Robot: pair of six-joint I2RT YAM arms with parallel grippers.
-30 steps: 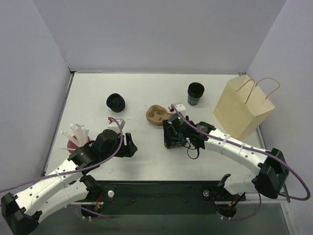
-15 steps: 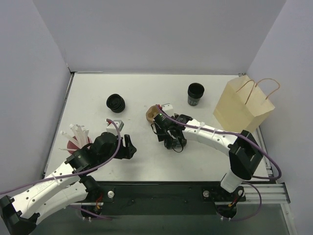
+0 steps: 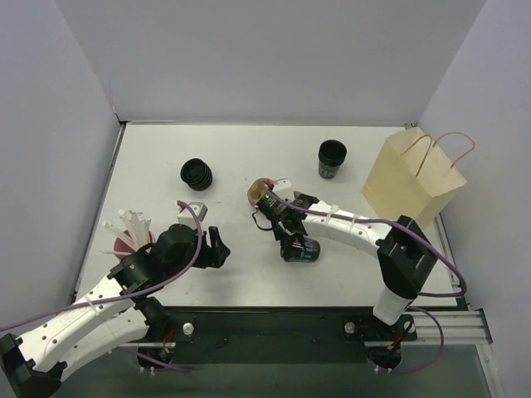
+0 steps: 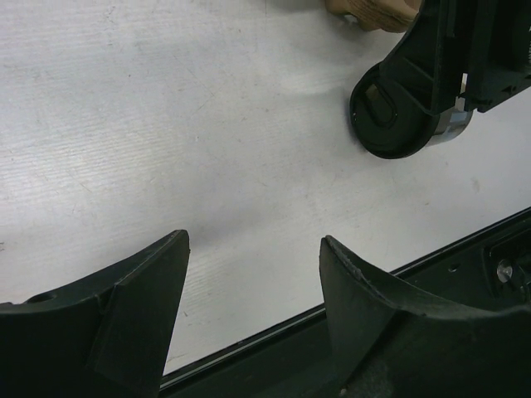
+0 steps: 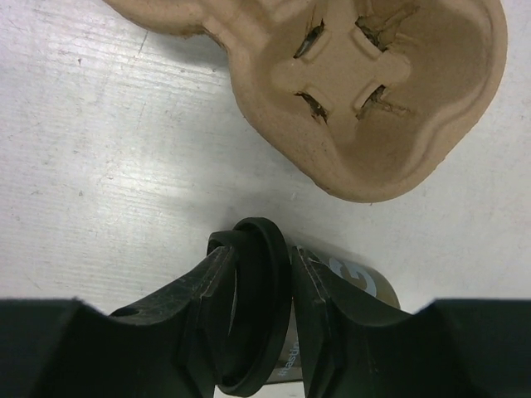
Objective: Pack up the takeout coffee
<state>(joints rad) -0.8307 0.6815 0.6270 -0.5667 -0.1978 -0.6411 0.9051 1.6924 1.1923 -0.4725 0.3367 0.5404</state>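
Observation:
The takeout coffee (image 3: 303,248) is a small black lidded cup lying on its side on the white table, just near of the brown pulp carrier (image 3: 260,191). My right gripper (image 3: 288,241) is shut on it. In the right wrist view the fingers (image 5: 217,286) press both faces of the round lid (image 5: 264,315), and the cup body (image 5: 353,286) runs off to the right. The carrier (image 5: 377,99) lies empty beyond the fingertips. My left gripper (image 3: 217,249) hovers open to the left with nothing between its fingers. From the left wrist, the cup (image 4: 397,124) shows at upper right.
A tan paper bag (image 3: 413,184) with handles stands at the right. A stack of lidless black cups (image 3: 332,157) is at the back, a stack of black lids (image 3: 197,173) at back left. A red holder of white straws (image 3: 129,233) stands at the left.
The right wrist has shifted left toward the carrier and its jaws have closed on the cup's lid, with the cup now showing on its side. The left arm has barely moved.

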